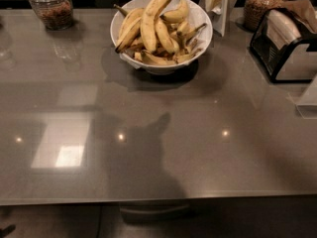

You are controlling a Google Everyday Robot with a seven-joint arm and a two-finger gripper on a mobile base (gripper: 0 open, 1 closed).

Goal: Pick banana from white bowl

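The white bowl point(204, 28) stands at the back middle of the grey table and holds a pile of bananas. The banana point(150, 23), the longest and thickest one, lies on top of the pile. It runs from the bowl's middle up to its dark stem tip over the far rim. Shorter, thinner bananas lie around and under it. The gripper is not in view. Only a dark shadow falls on the table's front middle.
A glass jar point(51, 6) stands at the back left and another jar point(262, 5) at the back right. A pale carton point(220, 4) stands right of the bowl. A black-framed holder point(287, 46) sits at the right, with a white object point(309, 97) at the right edge. The table's front edge point(158, 198) runs across the bottom.
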